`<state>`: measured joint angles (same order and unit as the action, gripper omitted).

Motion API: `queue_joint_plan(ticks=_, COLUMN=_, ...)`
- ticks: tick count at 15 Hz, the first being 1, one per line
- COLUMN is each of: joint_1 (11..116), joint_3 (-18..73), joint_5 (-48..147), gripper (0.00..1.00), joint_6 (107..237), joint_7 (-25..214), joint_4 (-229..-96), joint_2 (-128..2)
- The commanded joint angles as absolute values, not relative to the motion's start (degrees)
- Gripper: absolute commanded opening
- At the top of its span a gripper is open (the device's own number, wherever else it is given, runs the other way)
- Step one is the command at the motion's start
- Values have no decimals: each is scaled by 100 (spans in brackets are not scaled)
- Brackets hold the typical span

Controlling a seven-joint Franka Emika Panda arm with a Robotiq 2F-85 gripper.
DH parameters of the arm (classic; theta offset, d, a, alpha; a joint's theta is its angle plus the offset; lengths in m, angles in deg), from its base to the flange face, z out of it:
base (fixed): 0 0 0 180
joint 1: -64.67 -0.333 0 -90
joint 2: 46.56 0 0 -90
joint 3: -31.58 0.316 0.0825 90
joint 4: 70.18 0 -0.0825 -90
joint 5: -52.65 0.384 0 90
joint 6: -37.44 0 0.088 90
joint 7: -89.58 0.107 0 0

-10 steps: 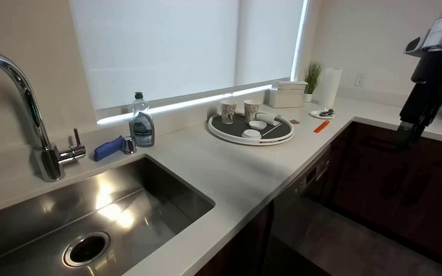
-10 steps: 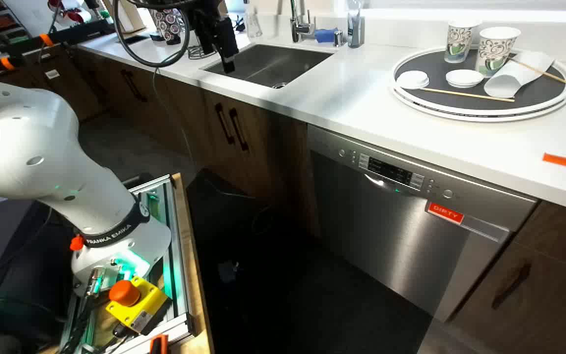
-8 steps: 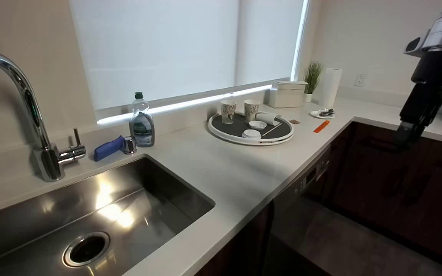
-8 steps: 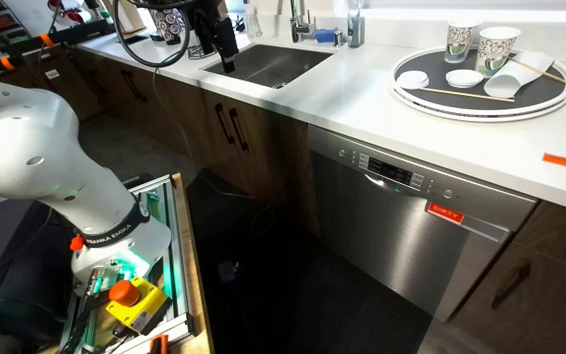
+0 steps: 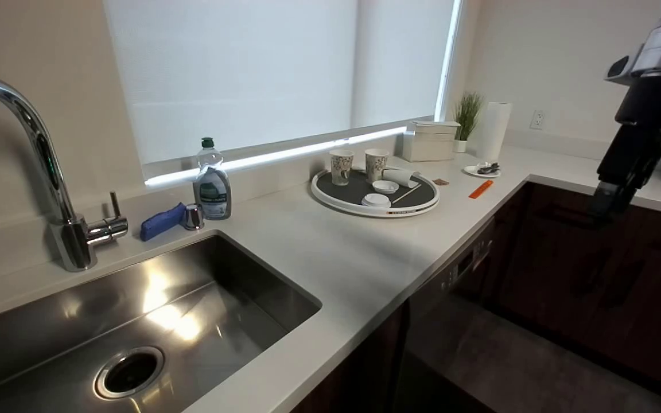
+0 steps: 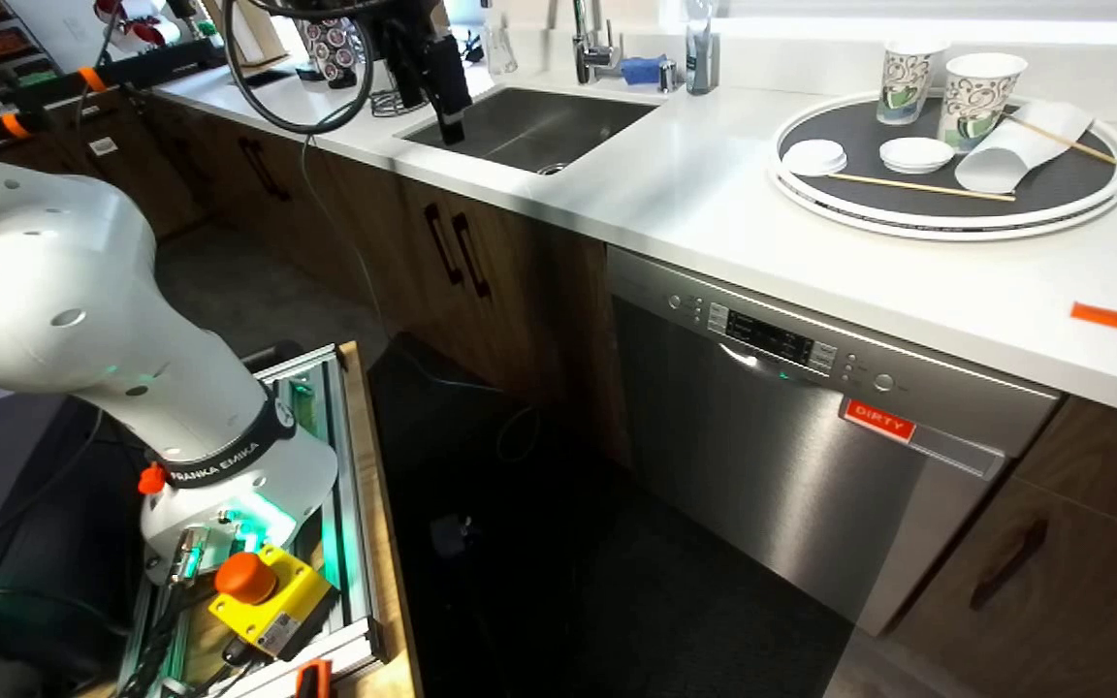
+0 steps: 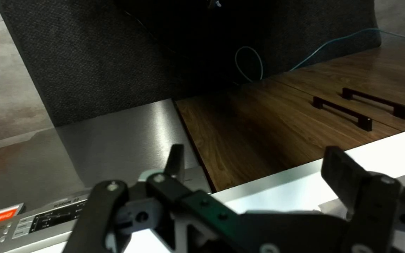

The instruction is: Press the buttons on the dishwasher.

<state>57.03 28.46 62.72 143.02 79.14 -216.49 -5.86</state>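
Note:
The dishwasher has a glossy stainless steel front under the countertop, seen in an exterior view (image 6: 762, 456); it also shows, dark and at a slant, in an exterior view (image 5: 439, 327) and at the lower left of the wrist view (image 7: 118, 147). Its control panel runs along the top, with a dark display (image 6: 769, 337), small buttons (image 6: 822, 357) on both sides and a red "DIRTY" sign (image 6: 878, 419). My gripper (image 7: 255, 154) is open and empty, its fingers wide apart. In one exterior view the gripper (image 6: 434, 116) (image 5: 606, 206) hangs high near the sink side, apart from the dishwasher.
The white countertop (image 6: 694, 174) juts over the dishwasher. A round tray (image 6: 956, 231) with cups and lids stands on it. The sink (image 6: 529, 121) and faucet (image 6: 597, 53) lie behind the gripper. Cabinet handles (image 7: 343, 112) stick out beside the dishwasher. A cable (image 6: 365, 97) loops near the gripper.

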Motion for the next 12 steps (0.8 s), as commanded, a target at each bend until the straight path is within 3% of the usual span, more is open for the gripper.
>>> queue_joint_plan(ticks=1, joint_1=6093, joint_3=2734, joint_5=6171, gripper=100, joint_6=14763, joint_7=7900, joint_4=-21997, joint_2=-824)
queue_joint_plan(ticks=12, joint_1=6412, joint_3=2387, joint_5=5273, gripper=100, joint_6=17127, joint_7=6803, joint_4=-22765, joint_2=-2079)
